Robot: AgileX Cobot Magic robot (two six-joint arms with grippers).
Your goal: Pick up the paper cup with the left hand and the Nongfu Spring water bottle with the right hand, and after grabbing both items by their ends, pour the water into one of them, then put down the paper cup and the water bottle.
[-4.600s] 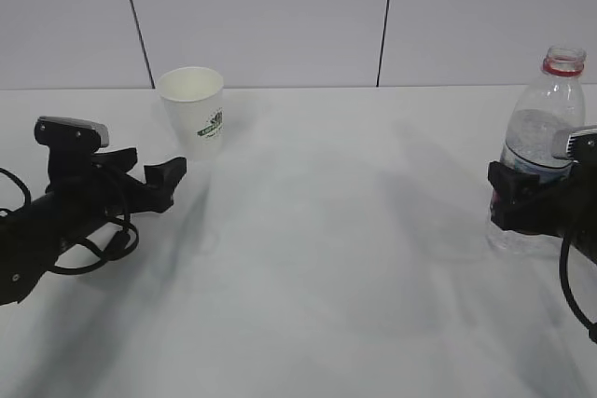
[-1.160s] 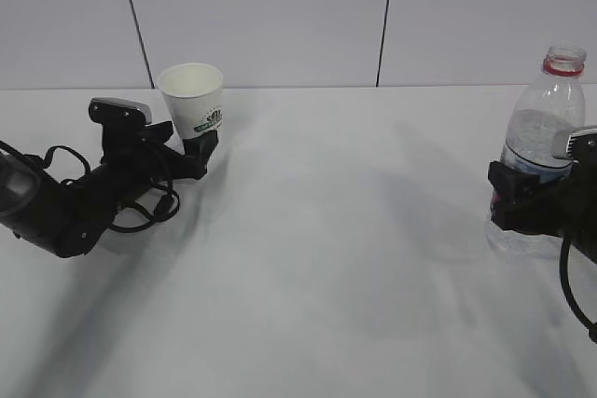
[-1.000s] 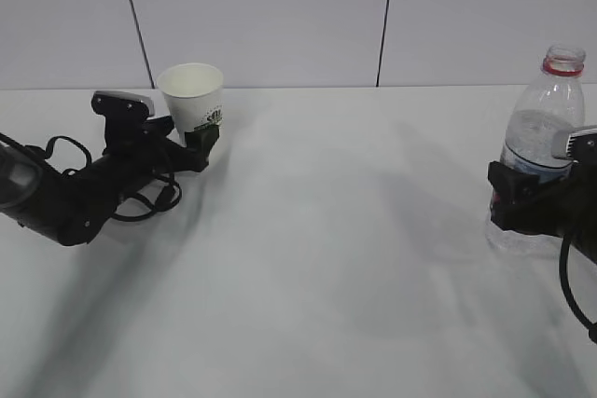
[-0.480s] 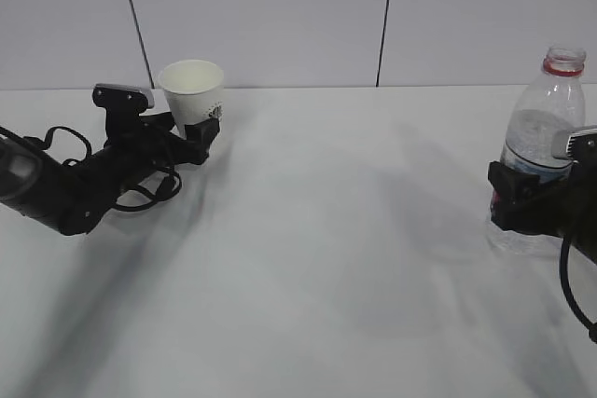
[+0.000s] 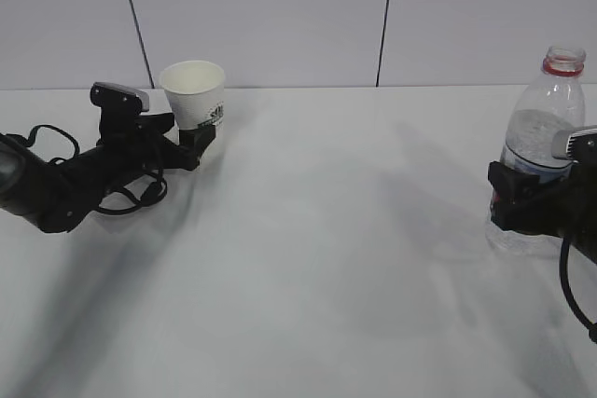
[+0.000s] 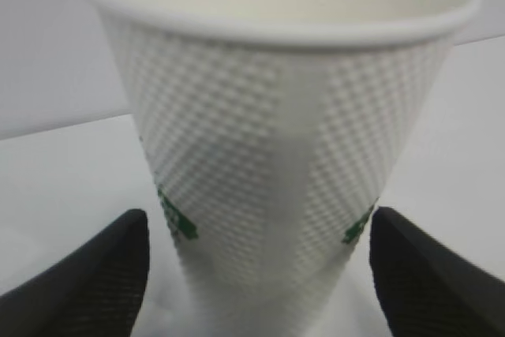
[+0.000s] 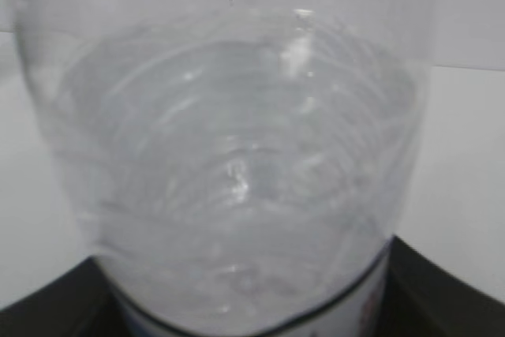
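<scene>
On the white tabletop, far to the left of the Nongfu Spring water bottle, the paper cup stands upright near the back wall. The left gripper has its jaws spread wide on either side of the cup's lower part, with a gap visible on both sides in the left wrist view. The right gripper has its jaws clamped on the upright, uncapped bottle, just below the water.

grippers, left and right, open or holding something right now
Left gripper: open, fingers either side of the paper cup, gaps visible.
Right gripper: closed around the water bottle.
</scene>
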